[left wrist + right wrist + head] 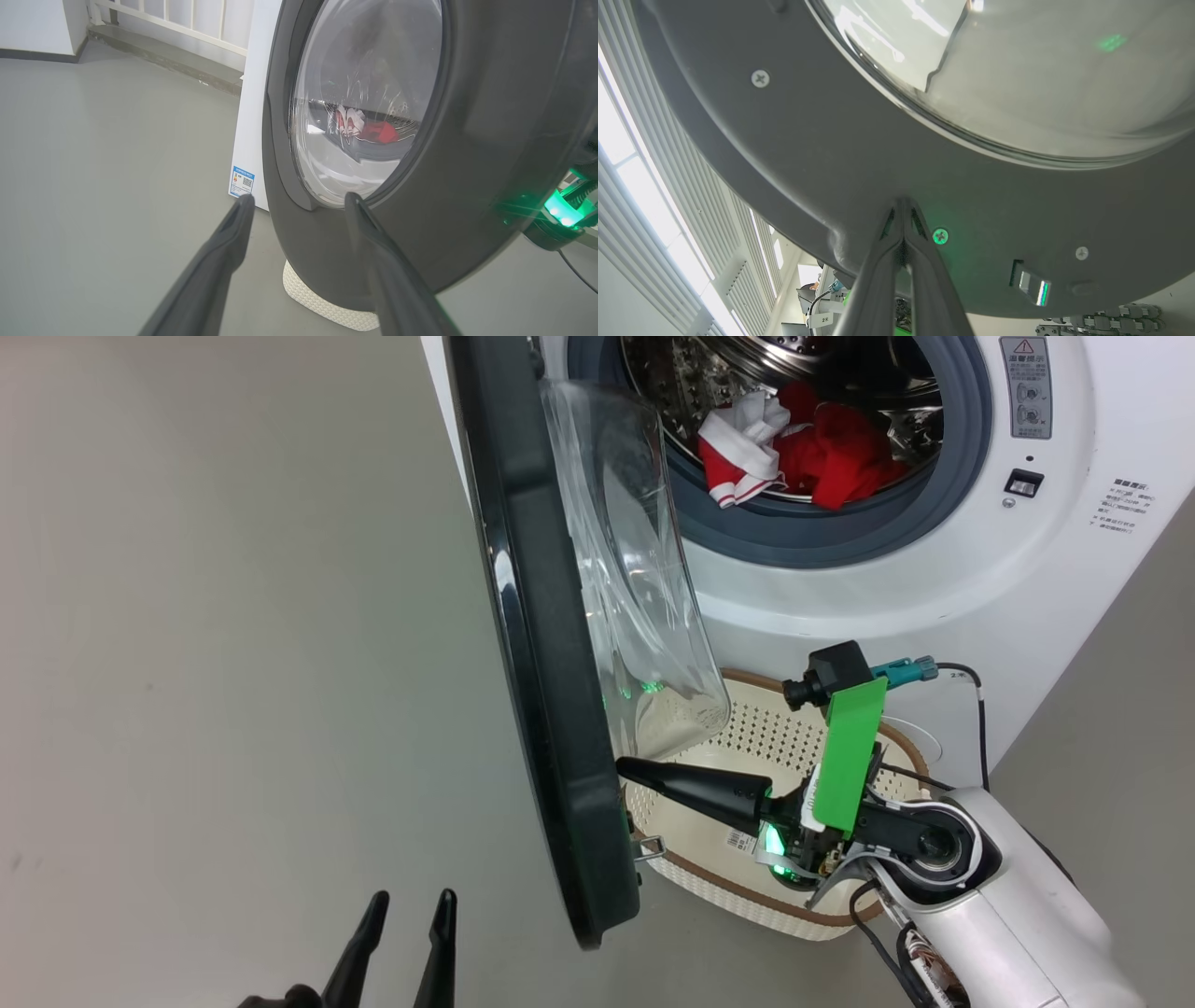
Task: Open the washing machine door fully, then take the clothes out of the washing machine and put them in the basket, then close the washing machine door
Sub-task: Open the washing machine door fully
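Right now, we are holding our right gripper (624, 767) with its two fingers pressed tight together and nothing between them. Its tip is meeting the inner face of the washing machine door (555, 709), low on the black rim just below the bulging glass window (635, 579). Our left gripper (413, 896) is hovering on the outer side of the door, near its lower edge and apart from it, with its fingers spread wide and empty. The door is standing out from the washing machine (934, 607), roughly edge-on in the head view. The clothes (822, 453), red with white striped trim, are lying behind the door in the bottom of the steel drum (672, 373), by the grey rubber ring (803, 537). The basket (775, 733) is sitting on the floor (233, 663) on the inner side of the door, beneath the glass window, and our right forearm (1018, 905) is reaching across above it. A small blue label (242, 181) is showing on the machine's side, beyond the door's outer face.
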{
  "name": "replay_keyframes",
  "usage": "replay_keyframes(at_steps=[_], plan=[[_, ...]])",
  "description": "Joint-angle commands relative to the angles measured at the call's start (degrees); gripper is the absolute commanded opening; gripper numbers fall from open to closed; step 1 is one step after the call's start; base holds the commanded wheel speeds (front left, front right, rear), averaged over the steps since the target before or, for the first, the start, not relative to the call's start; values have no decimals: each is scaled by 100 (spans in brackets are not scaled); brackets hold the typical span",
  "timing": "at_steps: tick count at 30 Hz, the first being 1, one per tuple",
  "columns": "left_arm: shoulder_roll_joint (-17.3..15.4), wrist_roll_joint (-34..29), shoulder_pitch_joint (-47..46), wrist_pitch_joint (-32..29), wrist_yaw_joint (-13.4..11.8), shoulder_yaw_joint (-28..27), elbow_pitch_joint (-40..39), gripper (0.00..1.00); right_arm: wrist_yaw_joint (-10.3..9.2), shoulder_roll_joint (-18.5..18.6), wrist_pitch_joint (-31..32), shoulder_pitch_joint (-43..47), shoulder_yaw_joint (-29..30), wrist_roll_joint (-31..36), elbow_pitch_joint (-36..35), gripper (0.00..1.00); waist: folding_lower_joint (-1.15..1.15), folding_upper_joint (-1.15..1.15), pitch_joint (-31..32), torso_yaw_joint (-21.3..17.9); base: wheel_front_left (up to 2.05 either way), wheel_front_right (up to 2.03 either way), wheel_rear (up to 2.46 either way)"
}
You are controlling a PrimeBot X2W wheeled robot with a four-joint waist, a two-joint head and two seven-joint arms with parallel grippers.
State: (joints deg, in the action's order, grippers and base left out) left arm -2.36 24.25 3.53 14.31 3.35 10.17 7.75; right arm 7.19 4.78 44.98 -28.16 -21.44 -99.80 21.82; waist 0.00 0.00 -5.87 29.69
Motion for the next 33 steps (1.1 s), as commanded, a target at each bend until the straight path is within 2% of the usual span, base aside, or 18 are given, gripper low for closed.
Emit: replay_keyframes(at_steps=[1,12,13,14,15,16,17,33], plan=[[-52,-45,-53,69,-55,-207,-168,100,30,-157,36,-17,-104,31,-194,0,0,0,3,1,0,0,0],[-52,-31,-13,69,-111,-220,-217,100,30,-188,-67,13,-160,66,-150,1,0,0,61,-3,0,0,0],[-52,-30,-12,69,-114,-219,-218,100,30,-188,-87,22,-160,83,-148,35,0,0,67,-6,0,0,0],[-52,-29,-11,69,-116,-219,-218,100,30,-188,-116,37,-150,111,-138,51,0,0,73,-9,0,0,0],[-52,-30,-10,69,-116,-221,-216,100,30,-189,-145,58,-133,140,-128,88,0,0,80,-13,0,0,0],[-52,-30,-10,69,-116,-221,-216,100,30,-189,-145,58,-133,140,-128,88,0,0,80,-13,0,0,0],[-52,-31,-8,69,-112,-225,-213,100,30,-189,-180,89,-108,172,-110,100,0,0,91,-17,0,0,0],[-52,-152,57,69,57,-350,-5,100,30,146,-970,1330,602,751,94,100,0,0,339,-162,0,0,0]])
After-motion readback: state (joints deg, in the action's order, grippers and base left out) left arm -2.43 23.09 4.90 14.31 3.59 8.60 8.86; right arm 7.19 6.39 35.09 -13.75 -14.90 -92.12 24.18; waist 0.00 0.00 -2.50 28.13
